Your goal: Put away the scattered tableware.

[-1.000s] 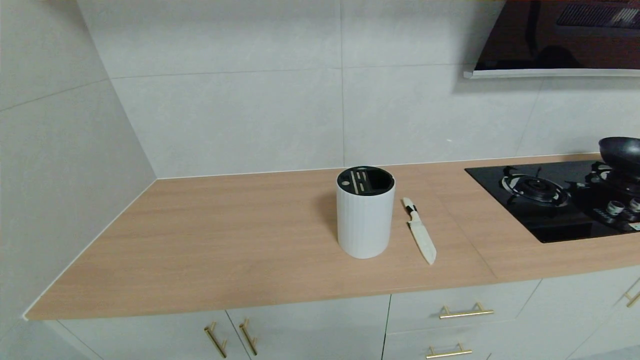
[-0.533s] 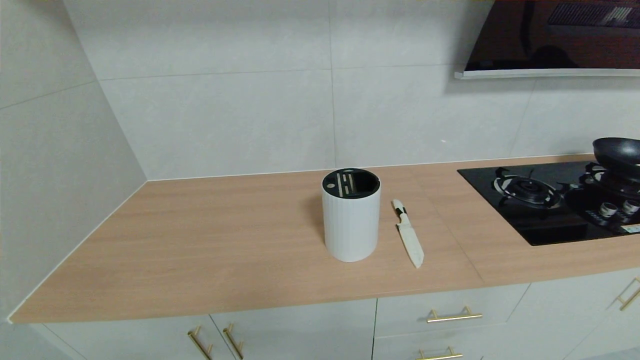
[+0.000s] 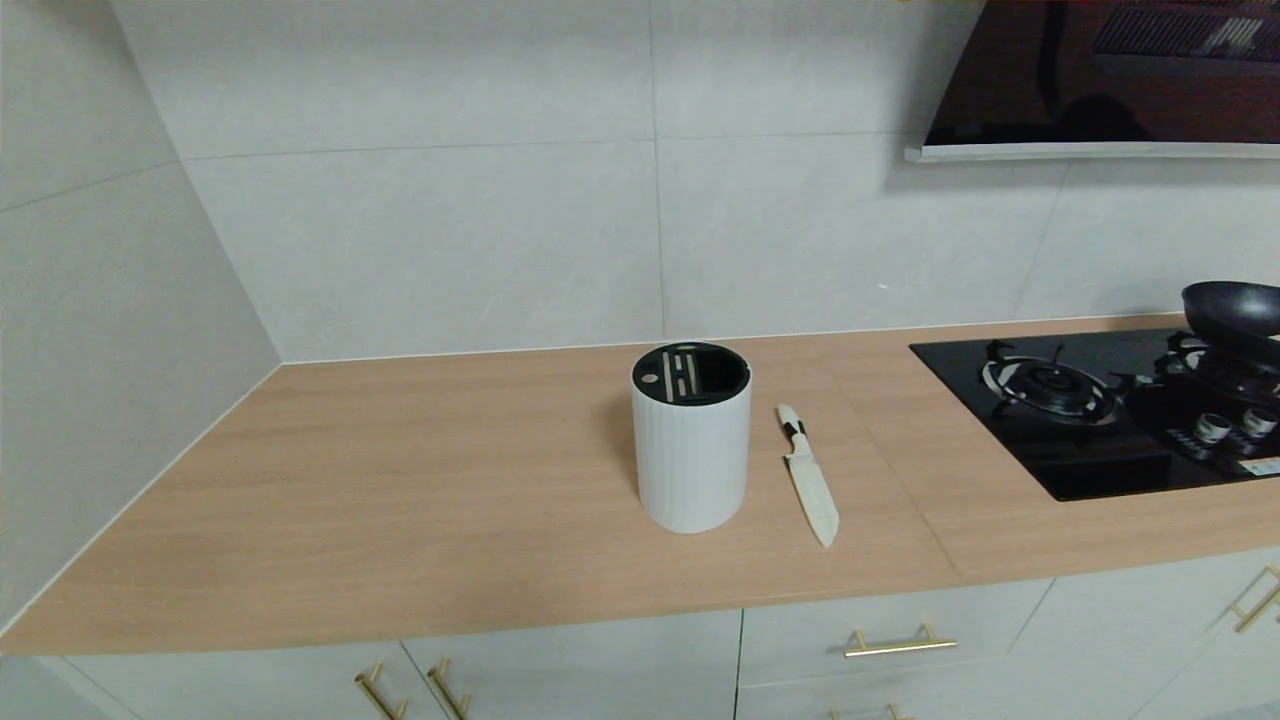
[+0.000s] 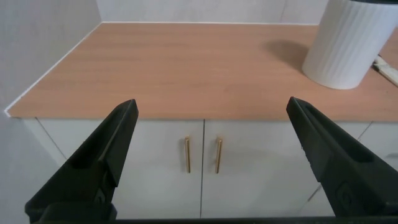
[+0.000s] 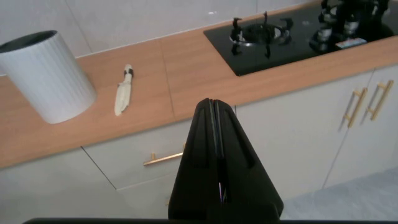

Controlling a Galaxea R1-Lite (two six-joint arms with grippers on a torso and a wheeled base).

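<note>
Head view: a long wooden countertop (image 3: 400, 480) runs along a pale tiled wall. A white ribbed knife holder (image 3: 690, 450) stands upright near the middle, its black top cut with narrow slots. Just beside it, on the robot's right and not touching it, a knife (image 3: 808, 475) lies flat on the wood. The knife is cream-coloured with a black band at the handle, and its tip points toward the front edge of the counter. Farther right a black gas hob (image 3: 1100, 410) is set into the counter, with a dark wok (image 3: 1235, 305) on its far burner and an extractor hood (image 3: 1100, 80) above. White cabinets with gold handles (image 3: 895, 640) sit below.

Left wrist view: the left gripper (image 4: 211, 106) is released, its two black fingers spread wide with nothing between them. It hangs in front of the cabinet doors, higher than the counter's front edge. The knife holder (image 4: 351, 43) stands well off to one side, with the end of the knife (image 4: 388, 67) just past it.

Right wrist view: the right gripper (image 5: 214, 109) is clenched, its fingers pressed together on nothing, in front of the drawers. On the counter beyond, the knife (image 5: 123, 90) lies between the knife holder (image 5: 50, 78) and the gas hob (image 5: 298, 34), closer to the holder.
</note>
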